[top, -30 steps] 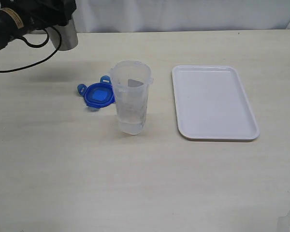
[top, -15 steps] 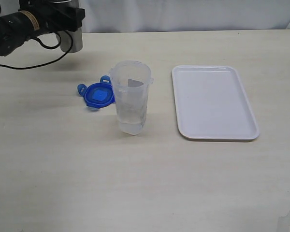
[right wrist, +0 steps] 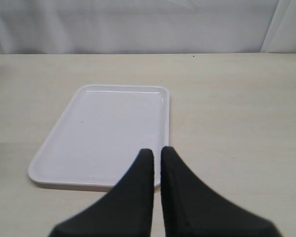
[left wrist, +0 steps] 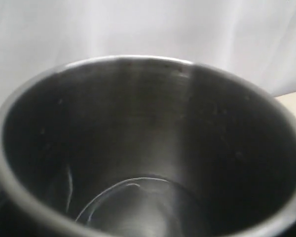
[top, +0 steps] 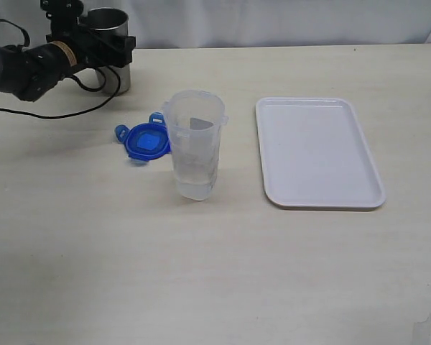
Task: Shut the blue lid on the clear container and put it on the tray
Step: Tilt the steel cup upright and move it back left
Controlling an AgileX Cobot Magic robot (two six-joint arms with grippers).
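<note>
We are looking at a bright, evenly lit exterior view. Diffuse light is leaving only faint, soft shadows beside the clear container (top: 194,144) and blue lid (top: 145,141) on the pale worktop (top: 215,273). In the left wrist view the steel cup (left wrist: 138,148) is filling the frame. It is blurred and dim inside, and its rim is catching a pale sheen. In the right wrist view the dark fingers (right wrist: 135,192) are showing soft edges, while the tray (right wrist: 98,128) is looking sharp.

The clear container (top: 195,147) stands upright and uncapped mid-surface. The blue lid (top: 145,141) lies flat just beside it, its edge behind the container's wall. The white rectangular tray (top: 317,152) lies flat, apart on the other side.
</note>
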